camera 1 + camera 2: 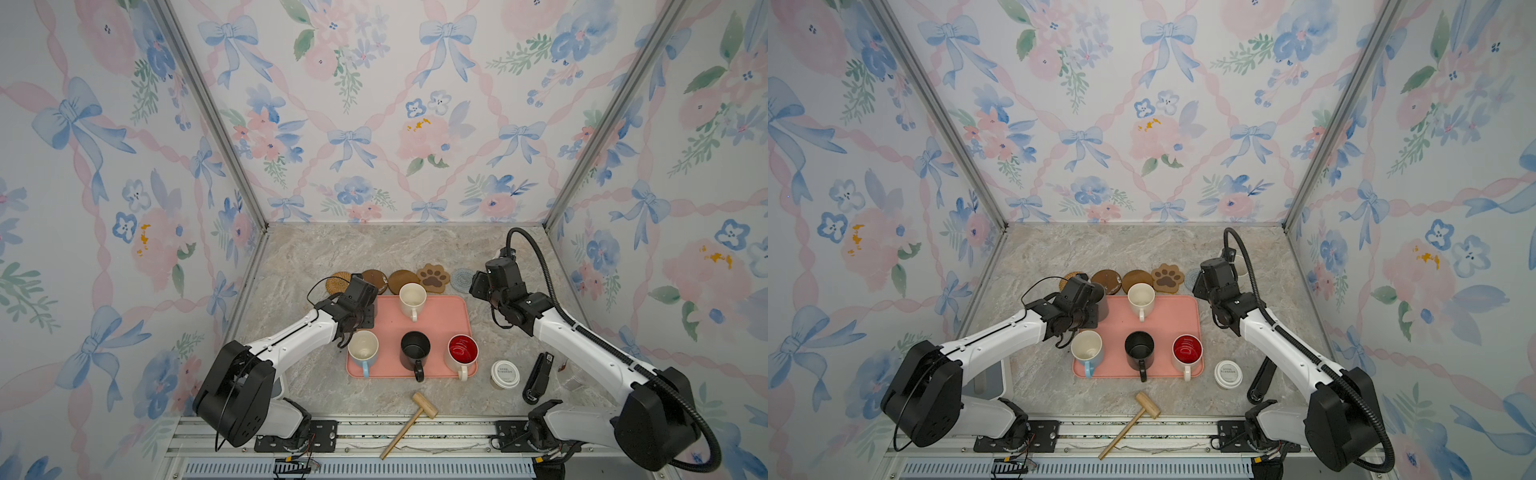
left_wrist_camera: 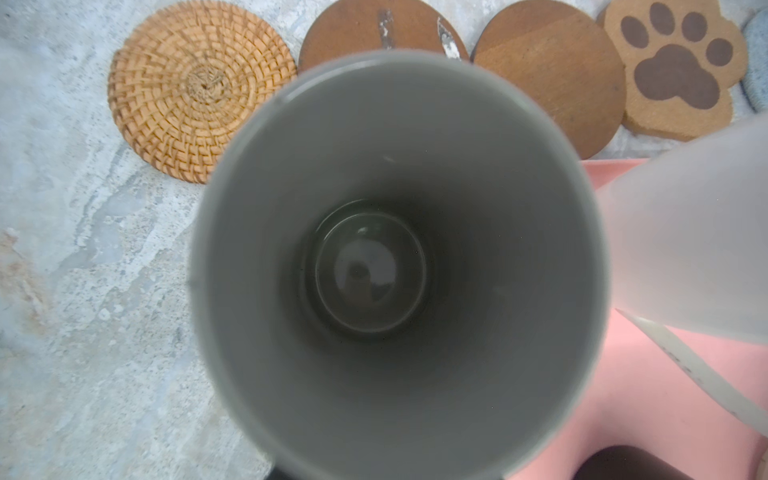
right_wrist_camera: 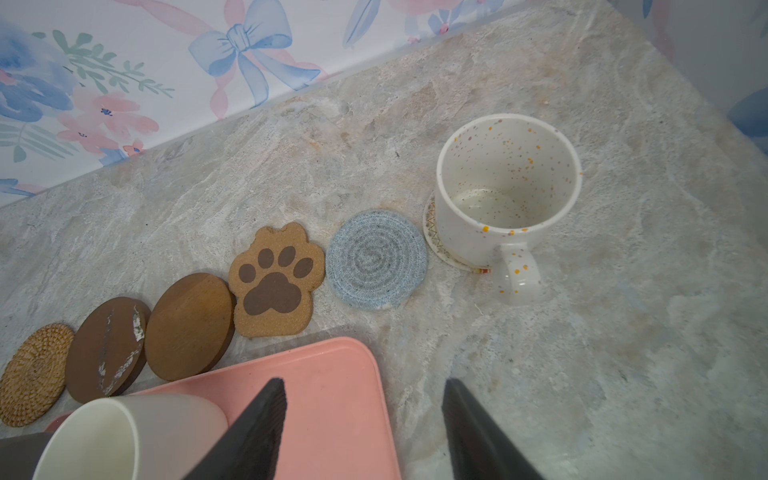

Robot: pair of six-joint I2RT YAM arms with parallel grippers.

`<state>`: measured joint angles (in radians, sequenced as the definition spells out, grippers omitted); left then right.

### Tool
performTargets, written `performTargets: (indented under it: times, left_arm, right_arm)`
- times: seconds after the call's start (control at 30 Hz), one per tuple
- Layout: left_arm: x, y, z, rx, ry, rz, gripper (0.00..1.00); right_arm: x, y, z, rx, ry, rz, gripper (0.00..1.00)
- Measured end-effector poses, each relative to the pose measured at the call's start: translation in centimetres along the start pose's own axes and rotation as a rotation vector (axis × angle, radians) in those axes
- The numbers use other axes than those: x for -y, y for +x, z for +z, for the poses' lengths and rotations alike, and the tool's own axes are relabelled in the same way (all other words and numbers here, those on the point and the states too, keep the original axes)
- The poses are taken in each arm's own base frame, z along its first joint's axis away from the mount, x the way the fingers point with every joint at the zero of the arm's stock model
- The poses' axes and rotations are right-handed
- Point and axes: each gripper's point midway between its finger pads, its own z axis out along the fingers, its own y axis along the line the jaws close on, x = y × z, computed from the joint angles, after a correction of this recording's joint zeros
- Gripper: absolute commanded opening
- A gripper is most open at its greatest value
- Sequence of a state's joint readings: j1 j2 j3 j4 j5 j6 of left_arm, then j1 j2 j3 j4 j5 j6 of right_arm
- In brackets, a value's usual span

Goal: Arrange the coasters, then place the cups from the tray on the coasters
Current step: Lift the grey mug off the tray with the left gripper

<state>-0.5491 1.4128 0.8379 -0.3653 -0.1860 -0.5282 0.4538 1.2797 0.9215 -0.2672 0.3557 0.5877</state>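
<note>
six coasters (image 3: 270, 286) are lined up behind the tray (image 3: 332, 395). the speckled cup (image 3: 507, 187) is set on the cream coaster (image 3: 432, 235); five cups (image 1: 412, 301) are left on the tray. the grey cup (image 2: 374, 270) is seen under the left gripper (image 1: 351, 322), finger state unclear; the right gripper (image 3: 365, 428) fingers are spread, empty.

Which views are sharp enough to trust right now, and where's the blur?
Left wrist: grey mug fills the frame, rim smeared out of focus, cream mug a pale blur, rattan coaster sharp. Right wrist: paw coaster and speckled mug crisp, right pincer fingers soft-edged. Both top views: evenly lit, sharp, glints inside the red-lined mug.
</note>
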Motion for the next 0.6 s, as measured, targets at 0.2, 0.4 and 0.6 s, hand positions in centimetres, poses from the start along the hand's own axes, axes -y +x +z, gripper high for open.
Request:
performTargets:
  times: [0.2, 0.4, 0.6]
  left_arm:
    - [0.07, -0.07, 0.11, -0.002, -0.001, -0.003, 0.24]
    - [0.06, -0.11, 0.14, -0.002, -0.002, -0.009, 0.08]
    - [-0.09, -0.24, 0.18, 0.003, -0.013, -0.007, 0.0]
  right_arm:
    - [-0.05, 0.08, 0.06, -0.004, -0.002, -0.001, 0.63]
    - [-0.01, 0.35, 0.35, -0.012, 0.003, -0.004, 0.63]
    - [0.01, 0.43, 0.44, -0.015, 0.005, -0.006, 0.63]
